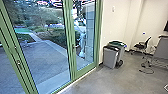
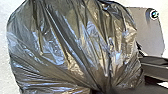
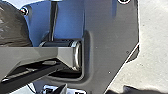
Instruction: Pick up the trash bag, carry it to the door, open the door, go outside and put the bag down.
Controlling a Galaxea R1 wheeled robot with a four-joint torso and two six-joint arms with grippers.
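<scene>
The dark, shiny trash bag (image 2: 72, 45) looms large and full in the left wrist view, its folds drawn together at one spot. My left gripper (image 2: 106, 90) is shut on it there. Part of the same bag (image 3: 13, 28) shows in the right wrist view, beside the robot's own dark plate. In the head view, a green-framed glass door (image 1: 73, 42) stands ahead with a handle (image 1: 75, 46) on its frame. The door looks shut.
Grey bins (image 1: 110, 57) stand against the wall right of the door. Farther right are an office chair (image 1: 142, 46), a cable on the floor (image 1: 146, 71) and a grey table (image 1: 161, 50). Paving (image 1: 50, 56) and shrubs lie beyond the glass, with a pale upright shape I cannot identify.
</scene>
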